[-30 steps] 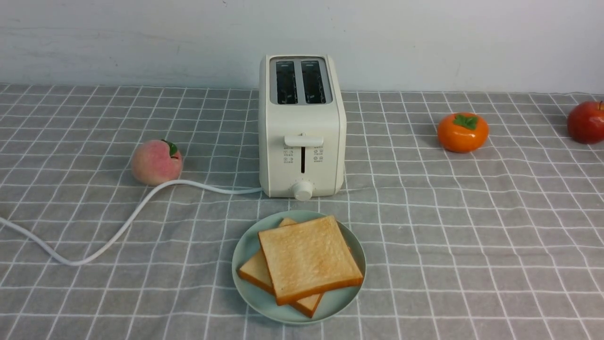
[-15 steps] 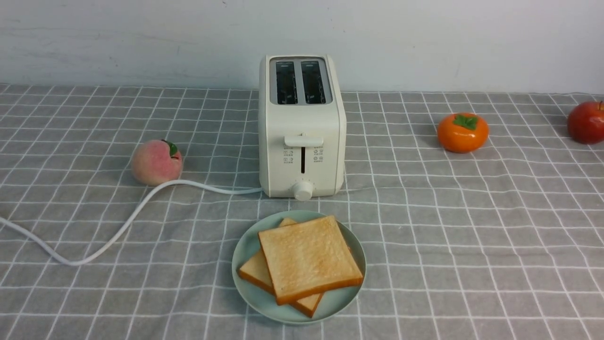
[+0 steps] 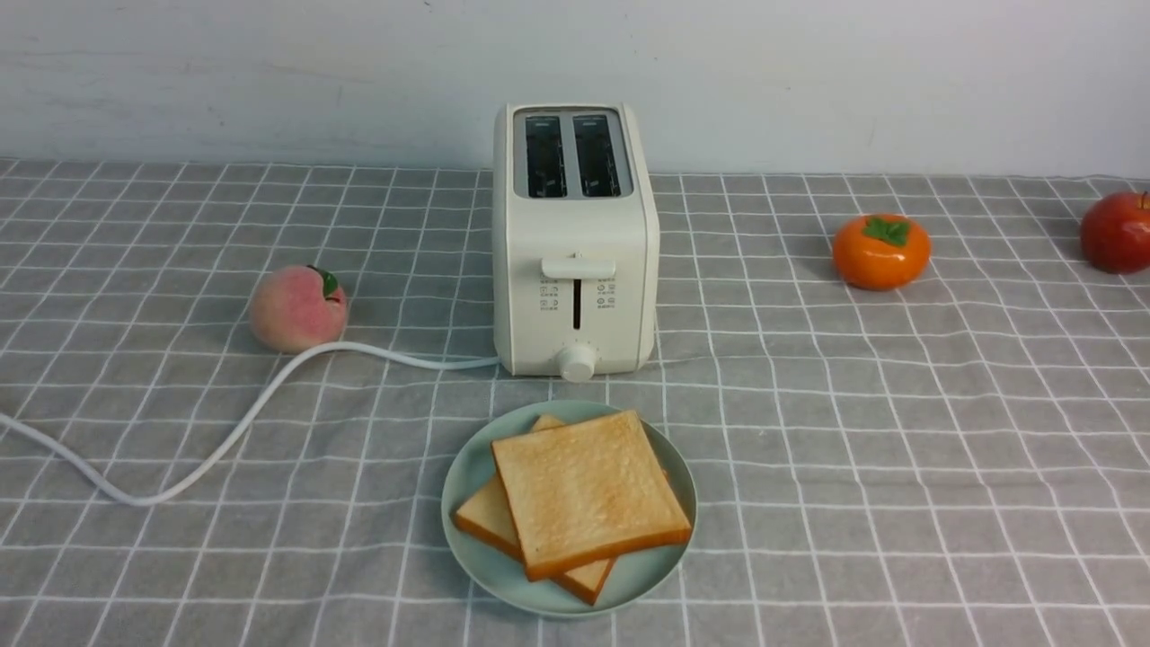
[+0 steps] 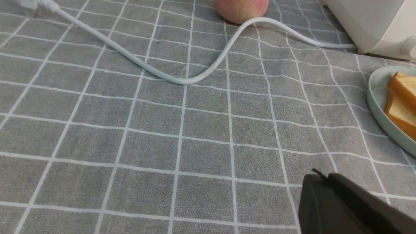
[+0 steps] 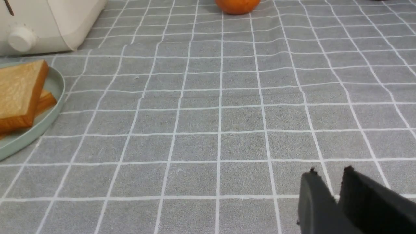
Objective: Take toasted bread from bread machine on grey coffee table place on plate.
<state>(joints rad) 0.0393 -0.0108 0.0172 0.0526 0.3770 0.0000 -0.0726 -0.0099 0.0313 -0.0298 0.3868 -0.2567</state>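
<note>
Toast slices [image 3: 588,490] | stacked crosswise on plate [image 3: 467,562], toaster [image 3: 577,234] slots empty | placing looks done, nothing evident left | left fingers [image 4: 325,177] closed, right fingers [image 5: 331,174] slightly parted, both holding nothing

toaster [image 3: 575,234]: smooth plastic-looking shell, soft satin sheen
cord [image 3: 243,422]: smooth, plastic-looking
counter [image 3: 898,539]: matt woven-looking cloth, lightly wrinkled
plate [image 3: 467,557]: smooth, low sheen
toast [image 3: 588,494]: dry, matt, finely rough faces
persimmon [image 3: 880,253]: glossy, smooth skin
peach [image 3: 296,310]: matt, faintly fuzzy-looking
apple [image 3: 1114,234]: smooth, softly shiny
wall [image 3: 359,72]: matt, slightly uneven
</note>
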